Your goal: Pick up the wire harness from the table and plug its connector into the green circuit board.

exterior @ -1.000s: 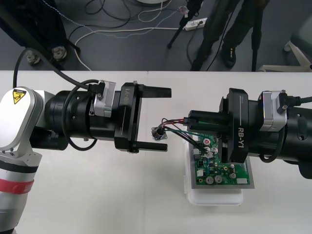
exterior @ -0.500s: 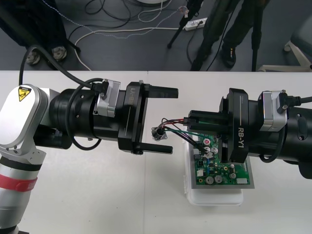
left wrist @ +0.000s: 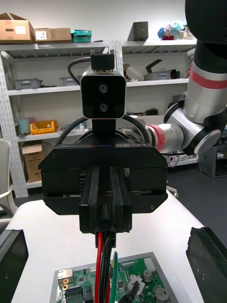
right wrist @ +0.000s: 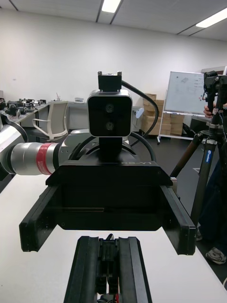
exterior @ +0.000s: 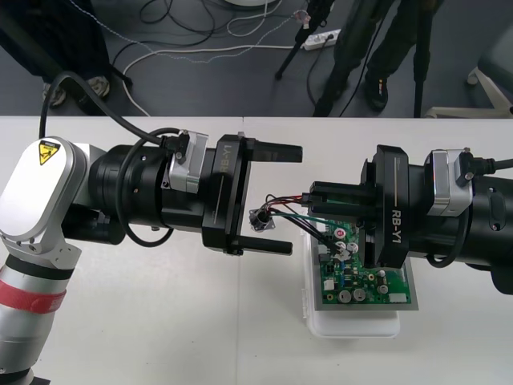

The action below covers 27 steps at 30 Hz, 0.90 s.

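The right end effector point(exterior: 311, 197) is pinching the harness point(exterior: 280, 206); the left end effector point(exterior: 293, 200) is standing open around its socket point(exterior: 262, 219).

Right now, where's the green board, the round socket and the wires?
green circuit board point(exterior: 361, 282): front view, its lower middle.
round metal socket point(exterior: 261, 219): front view, its flanged face.
wire harness point(left wrist: 99, 265): left wrist view, its red wire.
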Each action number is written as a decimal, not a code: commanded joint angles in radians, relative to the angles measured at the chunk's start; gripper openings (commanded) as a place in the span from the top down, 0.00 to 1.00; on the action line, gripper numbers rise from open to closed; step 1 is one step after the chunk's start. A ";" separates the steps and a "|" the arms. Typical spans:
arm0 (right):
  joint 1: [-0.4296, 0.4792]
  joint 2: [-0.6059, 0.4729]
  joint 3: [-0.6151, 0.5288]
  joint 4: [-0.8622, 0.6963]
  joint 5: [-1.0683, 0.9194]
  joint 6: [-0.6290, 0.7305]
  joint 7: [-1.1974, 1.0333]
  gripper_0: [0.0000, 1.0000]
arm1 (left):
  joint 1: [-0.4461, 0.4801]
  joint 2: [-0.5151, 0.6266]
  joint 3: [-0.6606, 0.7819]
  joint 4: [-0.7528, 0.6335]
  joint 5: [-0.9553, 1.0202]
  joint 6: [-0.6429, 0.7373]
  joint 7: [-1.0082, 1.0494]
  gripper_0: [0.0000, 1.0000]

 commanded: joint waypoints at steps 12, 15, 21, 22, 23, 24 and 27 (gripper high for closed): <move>0.010 0.018 -0.024 -0.038 -0.024 0.006 0.024 1.00 | -0.038 0.024 -0.019 -0.008 0.021 0.052 0.027 0.01; 0.010 0.018 -0.024 -0.038 -0.024 0.006 0.024 1.00 | -0.035 0.029 -0.019 -0.008 0.021 0.052 0.029 0.01; 0.010 0.016 -0.024 -0.038 -0.028 0.006 0.024 1.00 | -0.035 0.033 -0.019 -0.001 0.026 0.052 0.026 0.01; 0.010 0.016 -0.024 -0.038 -0.027 0.006 0.023 1.00 | -0.035 0.033 -0.021 0.001 0.028 0.052 0.024 0.01; 0.010 0.016 -0.024 -0.038 -0.028 0.006 0.024 1.00 | -0.035 0.033 -0.019 0.001 0.028 0.050 0.026 0.11; 0.008 0.016 -0.024 -0.038 -0.028 0.006 0.024 1.00 | -0.035 0.035 -0.021 0.001 0.029 0.050 0.024 0.25; 0.008 0.016 -0.024 -0.038 -0.030 0.006 0.024 1.00 | -0.035 0.033 -0.022 0.001 0.029 0.052 0.024 1.00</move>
